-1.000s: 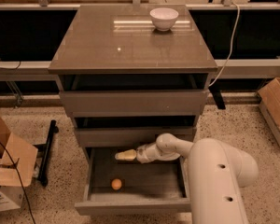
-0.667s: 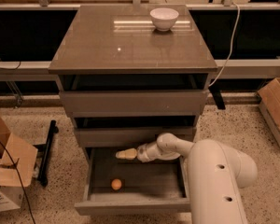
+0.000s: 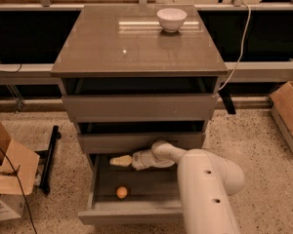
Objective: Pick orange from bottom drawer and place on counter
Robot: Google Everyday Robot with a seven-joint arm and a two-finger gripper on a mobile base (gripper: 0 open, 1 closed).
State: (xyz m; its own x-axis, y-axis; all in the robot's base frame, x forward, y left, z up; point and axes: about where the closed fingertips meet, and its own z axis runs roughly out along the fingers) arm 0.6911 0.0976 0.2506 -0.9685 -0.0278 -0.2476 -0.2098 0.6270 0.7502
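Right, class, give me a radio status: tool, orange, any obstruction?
Tool inside open bottom drawer, toward the back, apart from orange. Orange on drawer floor, not gripped. Nothing between them. Bowl on counter.

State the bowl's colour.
White bowl on the counter, camera view; end effector over bottom drawer.

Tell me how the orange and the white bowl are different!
The orange is small and orange-coloured; the white bowl is much bigger and white. The orange lies low down in the open bottom drawer; the bowl stands high up on the counter, near its back edge. The gripper is at the drawer, close to the orange but not touching it, and far from the bowl. Both are round.
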